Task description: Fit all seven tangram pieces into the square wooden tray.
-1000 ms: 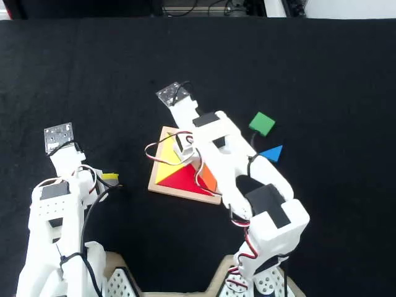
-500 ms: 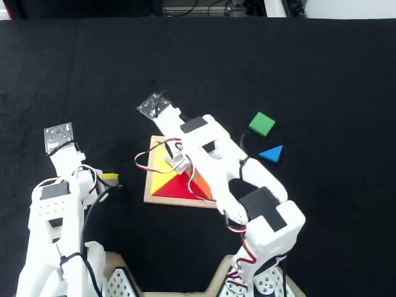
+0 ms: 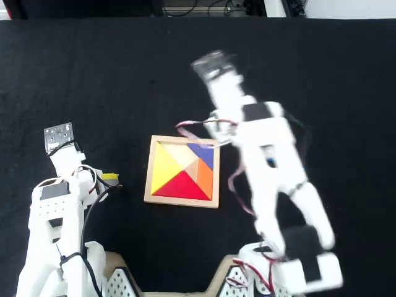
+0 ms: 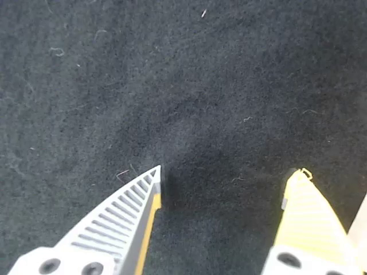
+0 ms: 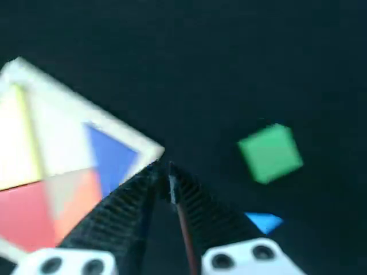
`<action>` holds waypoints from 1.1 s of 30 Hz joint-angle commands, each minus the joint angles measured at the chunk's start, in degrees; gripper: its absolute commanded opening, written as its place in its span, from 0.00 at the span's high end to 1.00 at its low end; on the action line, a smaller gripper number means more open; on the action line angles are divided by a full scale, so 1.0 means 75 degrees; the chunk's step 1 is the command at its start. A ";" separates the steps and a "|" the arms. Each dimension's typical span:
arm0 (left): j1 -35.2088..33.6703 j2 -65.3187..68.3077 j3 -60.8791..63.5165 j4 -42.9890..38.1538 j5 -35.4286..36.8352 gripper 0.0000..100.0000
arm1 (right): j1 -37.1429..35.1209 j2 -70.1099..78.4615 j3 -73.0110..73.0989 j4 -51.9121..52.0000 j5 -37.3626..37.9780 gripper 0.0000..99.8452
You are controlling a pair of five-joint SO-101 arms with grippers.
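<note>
Desk covered in black cloth. Tray centre frame, below-left of the right tool, clenched, empty. Left tool released.

Black cloth is lying flat from edge to edge of the high view; pale lint is clinging to its weave in scattered specks. Beyond its far edge, dark cables are trailing across the background, and a white surface is showing at the right corner
</note>
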 commanded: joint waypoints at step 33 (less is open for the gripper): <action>0.0076 -0.0059 -0.0018 -0.0035 -0.0105 0.67 | 0.1958 0.7484 -0.8727 0.3669 0.4454 0.70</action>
